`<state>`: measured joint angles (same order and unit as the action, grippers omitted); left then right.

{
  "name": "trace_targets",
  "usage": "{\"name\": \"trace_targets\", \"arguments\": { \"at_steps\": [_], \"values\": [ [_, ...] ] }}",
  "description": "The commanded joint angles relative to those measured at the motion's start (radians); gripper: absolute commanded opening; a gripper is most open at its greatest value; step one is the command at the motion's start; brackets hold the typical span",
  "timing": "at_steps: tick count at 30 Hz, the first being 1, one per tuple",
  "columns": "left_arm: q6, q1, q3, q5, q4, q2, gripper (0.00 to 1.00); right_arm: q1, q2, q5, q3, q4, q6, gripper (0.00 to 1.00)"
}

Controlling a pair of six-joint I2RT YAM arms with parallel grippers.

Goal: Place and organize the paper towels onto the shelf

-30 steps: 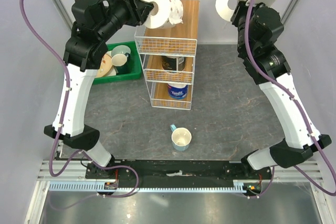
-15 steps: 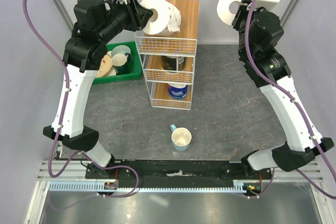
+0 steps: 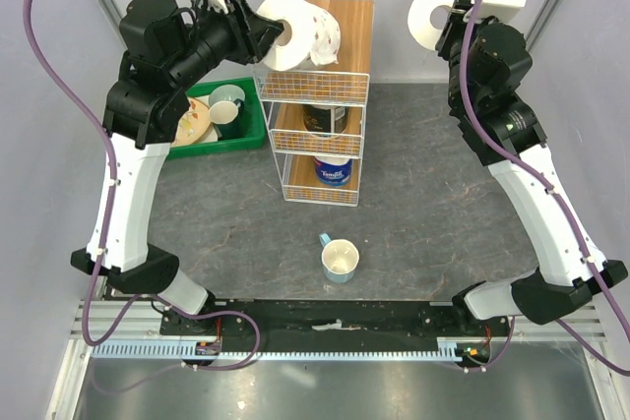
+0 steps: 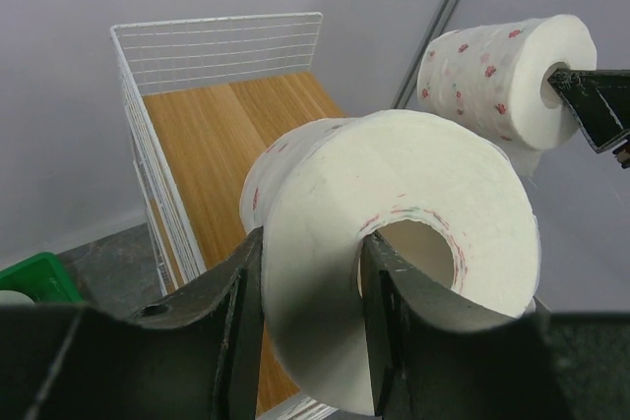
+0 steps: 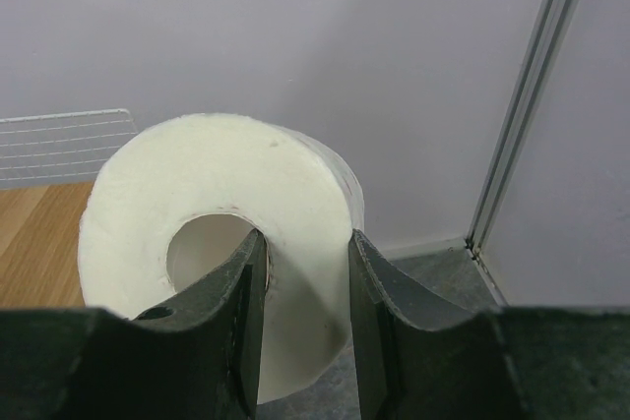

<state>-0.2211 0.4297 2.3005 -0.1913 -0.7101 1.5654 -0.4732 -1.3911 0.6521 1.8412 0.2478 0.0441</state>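
Note:
The shelf point(image 3: 356, 38) stands at the back middle, its top wooden board bare point(image 4: 212, 140). My left gripper point(image 3: 268, 34) is shut on a white, faintly patterned paper towel roll point(image 3: 300, 29), one finger in the core and one outside point(image 4: 310, 317), holding it above the top tier's left front. My right gripper point(image 3: 456, 19) is shut the same way on a second white roll point(image 3: 433, 9), high and to the right of the shelf point(image 5: 300, 292). A dark tub stands on the middle tier and a blue tub point(image 3: 333, 170) on the bottom tier.
A green tray point(image 3: 251, 130) of dishes sits left of the shelf, under my left arm. A pale blue cup point(image 3: 340, 260) stands on the grey table in front of the shelf. Metal frame posts point(image 3: 108, 2) stand at the back corners.
My left arm has swung a little to the left and its roll has tilted slightly over the top tier. My right gripper and its roll have barely moved.

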Motion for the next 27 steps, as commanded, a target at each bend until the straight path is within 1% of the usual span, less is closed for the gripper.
{"name": "trace_targets", "arguments": {
  "at_steps": [1,4,6,9,21,27],
  "values": [
    [0.023,0.004,-0.010,-0.043,0.061,-0.045,0.27,0.004,0.037,-0.012,0.010,-0.084,-0.023,0.35],
    [0.022,0.004,-0.021,-0.050,0.063,-0.045,0.28,0.005,0.037,-0.011,0.009,-0.082,-0.023,0.35],
    [0.023,0.006,-0.027,-0.057,0.063,-0.045,0.33,0.007,0.038,-0.009,0.006,-0.082,-0.021,0.35],
    [0.028,0.004,-0.035,-0.057,0.063,-0.042,0.37,0.007,0.040,-0.011,0.003,-0.082,-0.020,0.35],
    [0.029,0.004,-0.052,-0.073,0.063,-0.013,0.39,0.015,0.058,-0.008,-0.019,-0.082,-0.016,0.35],
    [0.031,0.004,-0.053,-0.066,0.077,-0.004,0.47,0.019,0.063,-0.009,-0.025,-0.082,-0.016,0.35]
  ]
}}
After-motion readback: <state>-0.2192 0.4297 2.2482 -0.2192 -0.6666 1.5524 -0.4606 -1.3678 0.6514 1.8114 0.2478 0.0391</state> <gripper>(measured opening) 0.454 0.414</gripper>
